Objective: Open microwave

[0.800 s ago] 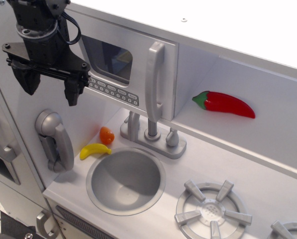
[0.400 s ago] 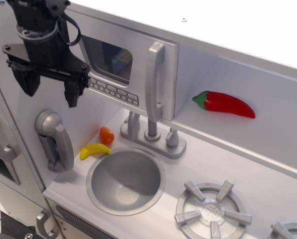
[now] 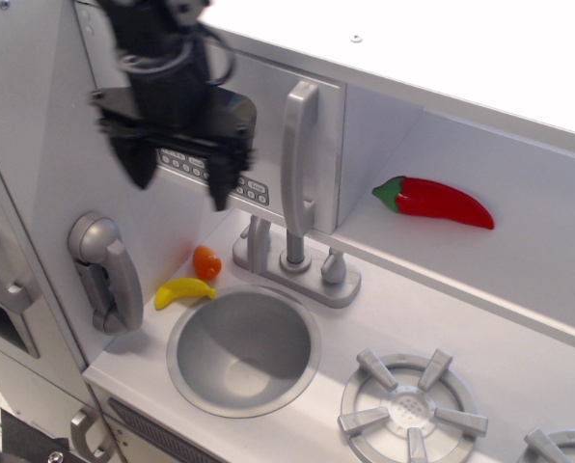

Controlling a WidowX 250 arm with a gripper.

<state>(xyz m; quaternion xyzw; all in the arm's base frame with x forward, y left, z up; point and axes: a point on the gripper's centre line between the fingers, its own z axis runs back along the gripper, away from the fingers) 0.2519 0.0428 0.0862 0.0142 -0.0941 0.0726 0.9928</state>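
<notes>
The microwave [image 3: 268, 116] is a grey-white box at the top of the toy kitchen, its door shut. Its long vertical silver handle [image 3: 298, 159] stands at the door's right side. The row of small buttons [image 3: 254, 187] shows partly below the window. My black gripper [image 3: 179, 181] hangs in front of the door's window and hides most of it. It is blurred by motion. Its two fingers point down and stand apart, holding nothing. It is left of the handle and does not touch it.
A grey wall phone [image 3: 104, 270] hangs at the left. A yellow banana [image 3: 181, 290] and an orange fruit [image 3: 206, 261] lie beside the round sink [image 3: 244, 349]. A faucet [image 3: 292, 253] stands under the handle. A red pepper [image 3: 437, 202] lies on the shelf. A burner [image 3: 410, 408] is at the front right.
My gripper has moved quickly to the right, from left of the microwave to in front of its window, closer to the handle. Its fingers stay apart. The door has not moved.
</notes>
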